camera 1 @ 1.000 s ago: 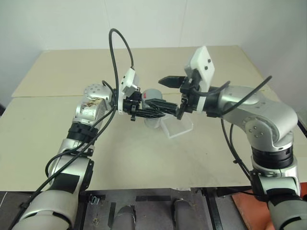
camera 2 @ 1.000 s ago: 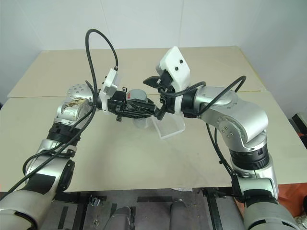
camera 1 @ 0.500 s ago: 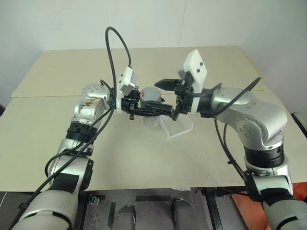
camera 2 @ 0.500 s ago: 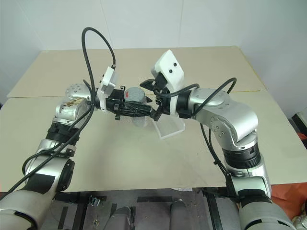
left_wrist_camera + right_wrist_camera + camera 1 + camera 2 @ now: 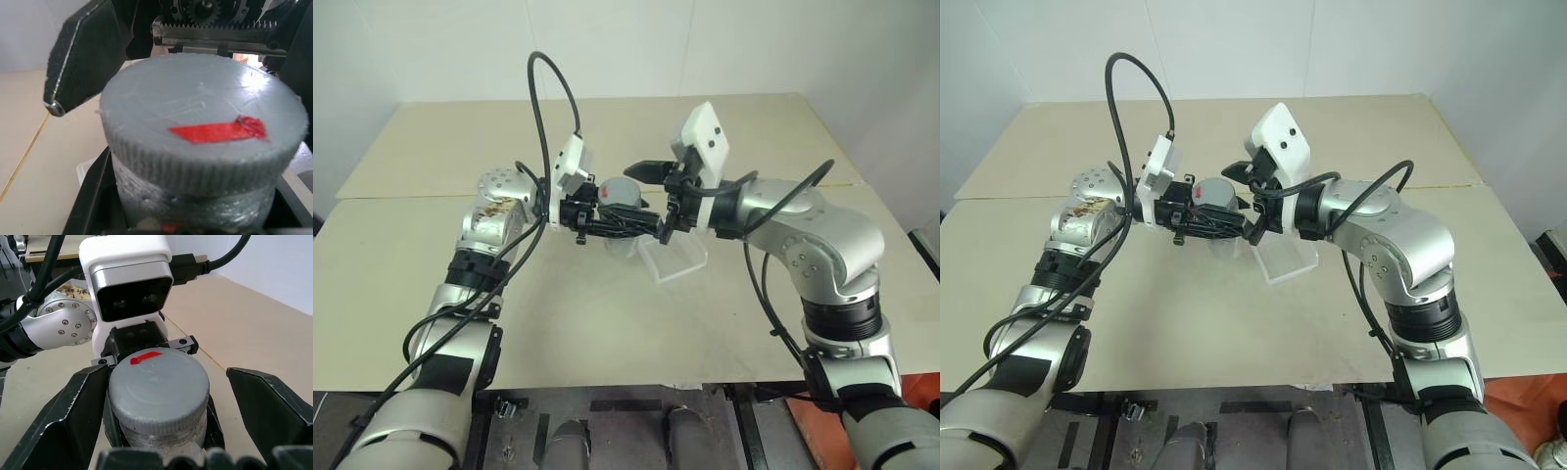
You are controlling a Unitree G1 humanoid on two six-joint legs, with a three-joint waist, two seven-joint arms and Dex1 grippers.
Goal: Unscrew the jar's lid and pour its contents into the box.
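The left gripper (image 5: 625,224) holds the jar (image 5: 161,433) up in the air, above the box (image 5: 677,258) on the surface (image 5: 607,313) — its fingers shut tight on it. The right gripper (image 5: 642,190) has come in closer since a second ago. Its fingers (image 5: 68,416) are still open round the lid (image 5: 157,382) — one touches, the other stands apart.

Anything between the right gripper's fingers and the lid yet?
One finger sits against the lid; the other has a bare gap, per the right wrist view.

jar (image 5: 625,221): upright, above table | lid (image 5: 157,381): grey, red mark, screwed on | box (image 5: 675,257): clear, beside jar
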